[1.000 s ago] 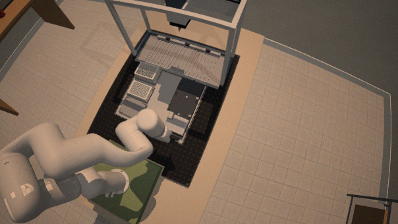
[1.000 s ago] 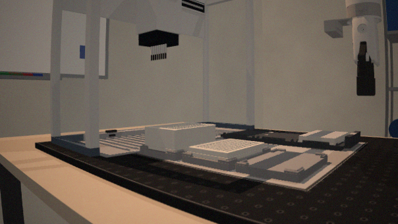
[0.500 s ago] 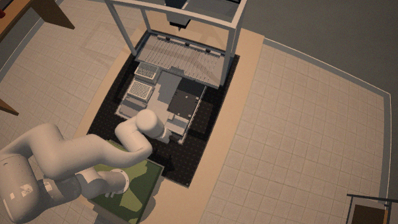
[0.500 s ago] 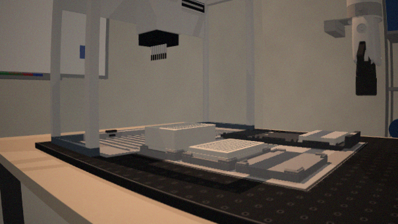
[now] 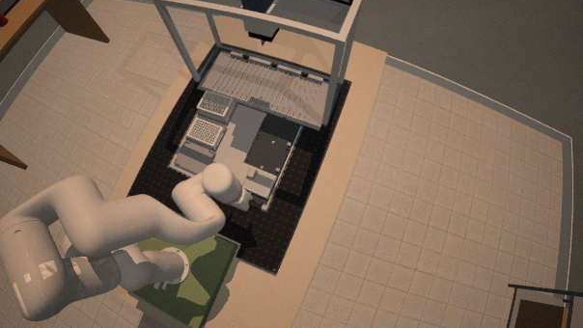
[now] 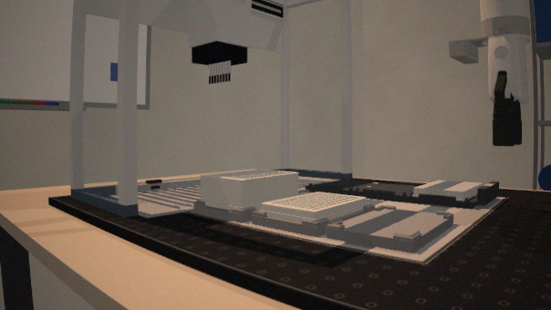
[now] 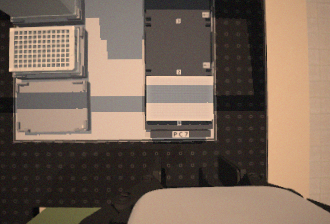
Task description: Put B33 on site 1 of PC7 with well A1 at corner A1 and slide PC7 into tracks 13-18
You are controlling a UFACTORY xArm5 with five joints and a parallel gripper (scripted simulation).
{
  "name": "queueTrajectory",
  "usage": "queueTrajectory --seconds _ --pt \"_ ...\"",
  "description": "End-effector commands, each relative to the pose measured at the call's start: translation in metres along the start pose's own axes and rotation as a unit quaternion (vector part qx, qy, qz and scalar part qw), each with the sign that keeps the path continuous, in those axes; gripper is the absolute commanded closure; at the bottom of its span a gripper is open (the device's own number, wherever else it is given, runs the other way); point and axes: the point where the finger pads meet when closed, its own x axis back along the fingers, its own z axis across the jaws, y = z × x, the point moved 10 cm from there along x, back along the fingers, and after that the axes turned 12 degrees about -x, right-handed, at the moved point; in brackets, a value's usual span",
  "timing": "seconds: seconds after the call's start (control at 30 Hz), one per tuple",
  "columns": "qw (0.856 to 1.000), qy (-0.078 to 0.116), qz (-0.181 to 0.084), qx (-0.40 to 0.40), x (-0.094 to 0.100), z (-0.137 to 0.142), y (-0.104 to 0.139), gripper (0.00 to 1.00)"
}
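The carrier PC7 (image 7: 178, 47) (image 5: 270, 149) (image 6: 388, 189) lies on the pale apron (image 7: 117, 80) in front of the rails (image 5: 270, 86) (image 6: 169, 193). A pale plate, B33 (image 7: 179, 97) (image 5: 258, 182) (image 6: 449, 187), lies flat on site 1 next to the handle label. Sites 2 and 3 are bare. Nest S1 (image 7: 52, 106) (image 6: 397, 227) is empty. B38 (image 7: 43, 48) (image 5: 206, 132) (image 6: 315, 202) and B83 (image 7: 39, 7) (image 5: 213, 103) (image 6: 248, 186) sit in their nests. My gripper (image 6: 506, 140) (image 7: 189, 166) is open and empty, high above the carrier's handle end.
The instrument's white frame (image 5: 256, 9) and its pipetting head (image 6: 219, 54) stand over the rails. The lamps behind the rails (image 5: 273, 65) are dark. A black perforated board (image 6: 456, 275) carries it all. My green base plate (image 5: 203, 272) lies nearest.
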Motion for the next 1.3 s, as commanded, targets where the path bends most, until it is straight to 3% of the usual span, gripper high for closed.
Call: queueTrajectory --seconds 0.0,1.27 --pt "1.0 0.0 0.001 0.0 -0.006 0.0 -0.001 0.19" --pt "1.0 0.0 0.001 0.0 -0.063 0.0 -0.001 0.19"
